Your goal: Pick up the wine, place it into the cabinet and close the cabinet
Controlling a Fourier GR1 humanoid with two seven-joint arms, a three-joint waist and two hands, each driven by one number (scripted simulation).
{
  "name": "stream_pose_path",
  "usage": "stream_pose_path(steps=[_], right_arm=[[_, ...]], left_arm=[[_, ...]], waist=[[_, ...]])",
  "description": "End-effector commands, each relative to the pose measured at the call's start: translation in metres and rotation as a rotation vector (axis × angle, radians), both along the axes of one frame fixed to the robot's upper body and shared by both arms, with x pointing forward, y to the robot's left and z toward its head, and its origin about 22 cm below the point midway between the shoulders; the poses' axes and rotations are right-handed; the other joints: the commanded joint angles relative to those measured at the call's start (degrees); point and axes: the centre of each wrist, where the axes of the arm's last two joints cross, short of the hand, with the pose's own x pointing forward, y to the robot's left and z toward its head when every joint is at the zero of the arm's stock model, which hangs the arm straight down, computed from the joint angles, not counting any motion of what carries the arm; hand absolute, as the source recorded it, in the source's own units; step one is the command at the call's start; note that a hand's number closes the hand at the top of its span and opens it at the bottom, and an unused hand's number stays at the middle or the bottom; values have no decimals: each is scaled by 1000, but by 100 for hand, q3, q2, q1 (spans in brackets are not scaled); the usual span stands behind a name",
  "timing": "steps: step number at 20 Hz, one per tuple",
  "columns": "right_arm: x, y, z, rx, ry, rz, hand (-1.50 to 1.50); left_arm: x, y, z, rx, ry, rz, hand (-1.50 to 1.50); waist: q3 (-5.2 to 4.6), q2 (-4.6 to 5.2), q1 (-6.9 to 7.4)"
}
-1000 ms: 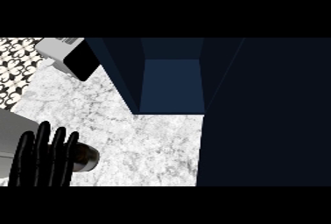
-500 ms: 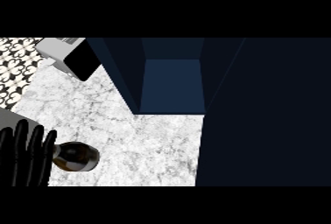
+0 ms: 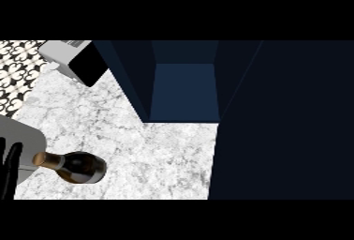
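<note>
Looking down, we see the wine (image 3: 76,168) on the white desk (image 3: 138,140) at the lower left. Our left robot hand (image 3: 9,169) is just beside it at the left edge, fingers straight, holding nothing. The cabinet (image 3: 185,91) stands open.

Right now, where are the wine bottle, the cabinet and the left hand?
wine bottle (image 3: 83,168): head view, on its dark body.
cabinet (image 3: 185,91): head view, on its blue inner panel.
left hand (image 3: 10,168): head view, on a finger at the left edge.
</note>
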Motion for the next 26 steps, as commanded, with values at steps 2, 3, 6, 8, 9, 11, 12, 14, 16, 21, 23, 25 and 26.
stream_pose_path(steps=[2, 3, 6, 8, 9, 11, 12, 14, 16, 21, 23, 25, 26], right_arm=[[-16, -1, 10, 44, -24, 1, -150], [-22, -8, 11, 17, -28, 27, -150], [-25, -7, 13, 15, -48, 14, -150], [-28, -10, 18, 9, -27, 21, -150], [-20, -10, 17, 0, -28, 15, -150], [-29, 1, 17, 31, -33, 28, -150], [-29, -6, 19, 16, -36, 7, -150], [-20, -8, 21, 7, -34, 17, -150], [-37, -3, 17, 29, -43, 28, -150], [-34, -2, 27, 17, -34, 32, -150], [-36, -8, 29, 27, -46, 35, -150], [-33, 3, 30, 7, -24, 52, -150], [-25, -2, 19, 19, -38, 47, -150]], left_arm=[[-15, 21, 9, -55, -67, 36, -150], [-15, 22, 8, -66, -28, -1, -150], [-5, 34, -6, -95, -10, 2, -150], [-8, 43, -22, -93, -10, 24, -150], [-6, 52, -8, -98, 10, -11, -150], [6, 53, -32, -106, 41, -13, -150], [-10, 60, -24, -107, 43, -30, -150], [-7, 75, -49, -103, 49, 5, -150], [-20, 58, -56, -98, 68, -20, -150], [-5, 77, -88, -144, 79, -10, -150], [5, 76, -101, -134, 75, -2, -150], [7, 95, -92, -101, 61, 39, -150], [8, 88, -103, -97, 53, 48, -150]], waist=[[-2, 7, 9], [2, 8, -9], [-1, 5, -19], [-4, -3, 1], [-1, 8, -7], [-4, 4, -33], [-2, -3, -4], [-3, 5, 11], [1, -9, -1], [0, 6, -23], [3, 11, -56], [2, 12, -38], [6, 16, -42]])
